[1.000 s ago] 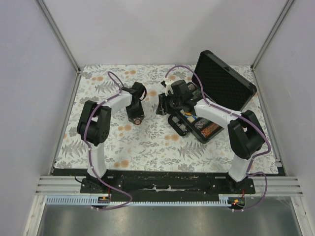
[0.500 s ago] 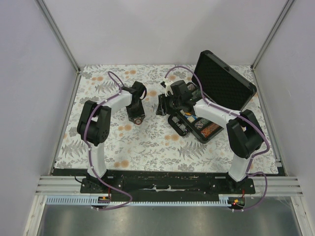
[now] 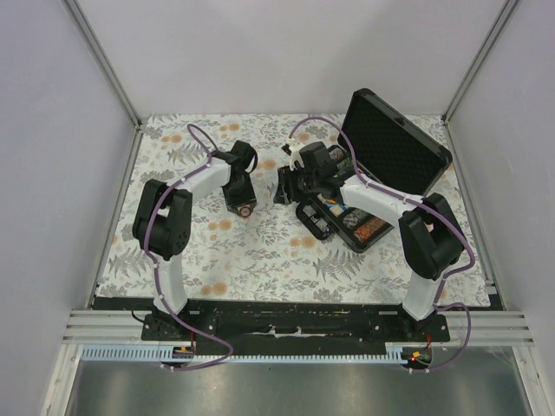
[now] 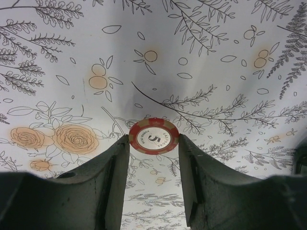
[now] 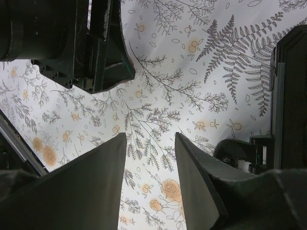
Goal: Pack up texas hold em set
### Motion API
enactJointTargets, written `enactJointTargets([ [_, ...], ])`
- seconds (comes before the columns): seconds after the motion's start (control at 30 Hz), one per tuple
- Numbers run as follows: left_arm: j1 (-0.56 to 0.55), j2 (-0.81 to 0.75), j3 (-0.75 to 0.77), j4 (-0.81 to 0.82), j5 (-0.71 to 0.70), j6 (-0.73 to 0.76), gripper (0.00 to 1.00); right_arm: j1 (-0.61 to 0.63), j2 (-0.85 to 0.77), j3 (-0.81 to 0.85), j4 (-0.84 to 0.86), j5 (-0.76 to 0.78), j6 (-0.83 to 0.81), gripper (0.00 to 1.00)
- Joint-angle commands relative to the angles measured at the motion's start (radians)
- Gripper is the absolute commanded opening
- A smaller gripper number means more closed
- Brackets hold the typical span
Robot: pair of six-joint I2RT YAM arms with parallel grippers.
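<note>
You had left pincer (image 4: pixel 153 143) holding chip (image 4: pixel 153 136) just above tabletop (image 3: pixel 260 251), left of open case (image 3: pixel 395 147); jaws at rim. Right pincer (image 5: pixel 150 136) half-open, empty. Done: pinch across rim and lift.

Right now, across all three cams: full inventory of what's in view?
case: 1, black, open with lid raised, right side of the tablecloth
chip rows: count unclear, multicoloured, in the case's base
red chip: 1, red and white, marked 5, between the left gripper's fingertips
tablecloth: 1, white floral with orange blooms, under everything
left gripper: 1, black, closed on the red chip's rim
right gripper: 1, black, open and empty, above the tablecloth by the case's left end
arms: 2, white and black with purple cables, based at the near edge
</note>
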State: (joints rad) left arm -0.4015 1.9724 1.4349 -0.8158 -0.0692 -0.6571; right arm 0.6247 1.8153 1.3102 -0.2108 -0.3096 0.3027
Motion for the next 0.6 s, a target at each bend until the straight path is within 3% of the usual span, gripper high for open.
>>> enactJointTargets([
  [0.0, -0.005, -0.055, 0.047, -0.006, 0.025, -0.052, 0.5, 0.007, -0.004, 0.011, 0.057, -0.014, 0.004, 0.53],
  [0.2, -0.003, -0.081, 0.065, -0.009, 0.054, -0.102, 0.5, 0.013, -0.008, -0.075, 0.201, -0.091, 0.139, 0.58],
  [0.57, -0.005, -0.106, 0.079, -0.016, 0.115, -0.159, 0.51, 0.027, 0.007, -0.249, 0.514, -0.095, 0.346, 0.65],
])
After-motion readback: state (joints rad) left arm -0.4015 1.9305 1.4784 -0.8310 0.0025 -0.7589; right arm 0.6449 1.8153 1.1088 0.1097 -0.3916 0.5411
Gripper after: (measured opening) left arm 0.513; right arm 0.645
